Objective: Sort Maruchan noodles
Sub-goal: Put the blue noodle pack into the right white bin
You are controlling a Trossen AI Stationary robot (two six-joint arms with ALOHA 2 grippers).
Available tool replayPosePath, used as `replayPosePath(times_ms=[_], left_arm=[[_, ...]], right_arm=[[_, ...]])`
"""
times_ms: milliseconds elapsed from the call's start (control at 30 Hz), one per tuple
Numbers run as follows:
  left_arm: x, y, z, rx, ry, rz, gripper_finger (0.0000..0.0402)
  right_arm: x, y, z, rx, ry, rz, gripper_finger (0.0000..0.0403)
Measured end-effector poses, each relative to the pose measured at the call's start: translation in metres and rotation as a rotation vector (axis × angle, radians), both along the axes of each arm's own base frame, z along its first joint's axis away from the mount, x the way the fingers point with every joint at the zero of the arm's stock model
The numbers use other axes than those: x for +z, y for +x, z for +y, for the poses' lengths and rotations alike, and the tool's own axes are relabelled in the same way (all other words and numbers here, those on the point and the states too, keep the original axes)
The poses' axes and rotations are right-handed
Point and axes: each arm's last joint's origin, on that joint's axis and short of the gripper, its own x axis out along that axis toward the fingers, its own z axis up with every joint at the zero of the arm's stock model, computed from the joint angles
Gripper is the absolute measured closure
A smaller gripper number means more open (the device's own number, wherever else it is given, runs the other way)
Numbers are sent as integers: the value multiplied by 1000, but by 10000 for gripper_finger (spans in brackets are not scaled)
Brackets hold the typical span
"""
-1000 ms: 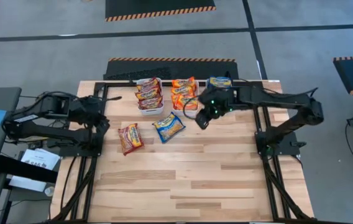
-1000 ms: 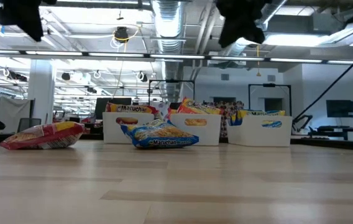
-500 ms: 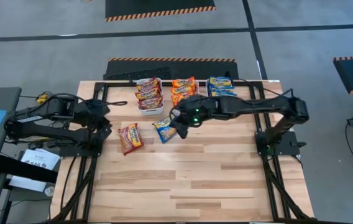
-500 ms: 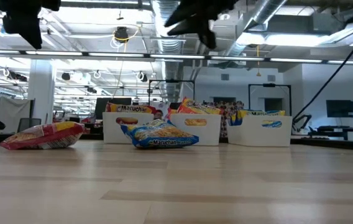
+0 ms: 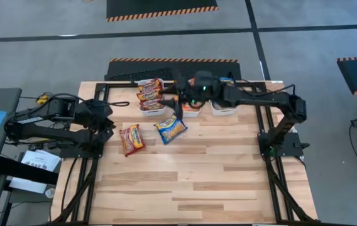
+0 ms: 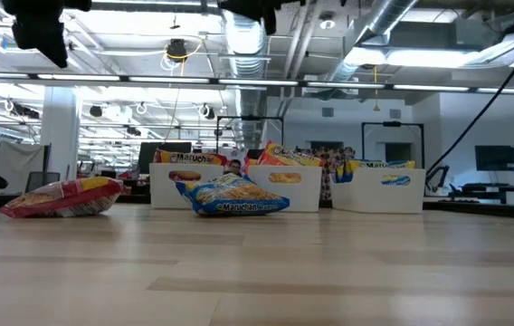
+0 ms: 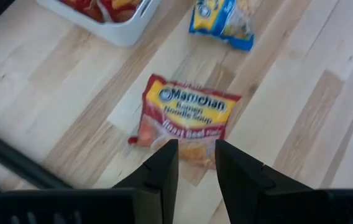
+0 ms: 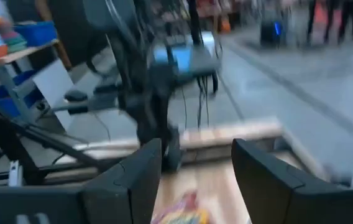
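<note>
Light wood table point(image 5: 185, 182): a maroon packet point(image 5: 131, 139) and blue packet point(image 5: 171, 129) lie loose on it, with three white bins point(image 5: 153, 110) along the far edge.

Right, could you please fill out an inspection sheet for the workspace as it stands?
Surface: wooden table, near half bare.
Job's things: maroon packet and blue packet loose; three white bins at the far edge hold packets.
Clutter: nothing seen.
Grippers: left gripper empty, slightly parted, above the maroon packet; right gripper open, empty, raised near the bins.
Cables: black cable by the left arm.
Surroundings: striped floor mats; people in the background.
</note>
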Motion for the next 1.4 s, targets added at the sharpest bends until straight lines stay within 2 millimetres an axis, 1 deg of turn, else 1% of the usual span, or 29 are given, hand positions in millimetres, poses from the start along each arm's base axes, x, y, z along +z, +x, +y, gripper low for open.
replayPosePath(times_ms=[67,133,200,267,367,433,533,633,767,933,1000,1067,1200,1300,1400], left_arm=[[1,1,0,1,1,-19,310],[2,3,0,13,-2,-46,310],[3,4,1,28,-11,-62,310],[3,4,1,33,-13,-65,310],[3,4,1,50,-10,-67,310],[3,4,1,72,-7,-70,310],[3,4,1,86,-12,-73,310],[3,4,1,86,-13,-74,310],[3,4,1,83,-10,-72,310],[3,4,1,83,-10,-72,310],[3,4,1,84,-11,-73,310],[3,4,1,84,-11,-72,310],[3,4,1,85,-12,-73,310],[3,4,1,89,-15,-74,310],[3,4,1,90,-15,-74,310]], right_arm=[[9,3,-10,32,-66,-44,179],[11,1,-21,57,-57,2,179],[9,4,-31,78,-43,65,179],[-3,6,-37,94,-18,193,179],[-32,14,-44,106,21,391,180],[-46,17,-42,127,38,485,180],[-62,21,-37,169,15,579,180],[-83,29,-34,202,-11,645,180],[-107,41,-33,227,-28,688,180],[-145,55,-33,197,-93,783,180],[-154,56,-33,192,-100,814,180],[-159,62,-32,192,-113,793,180],[-175,64,-35,154,-150,848,180],[-175,64,-36,158,-177,855,180],[-174,64,-37,122,-217,861,180]])
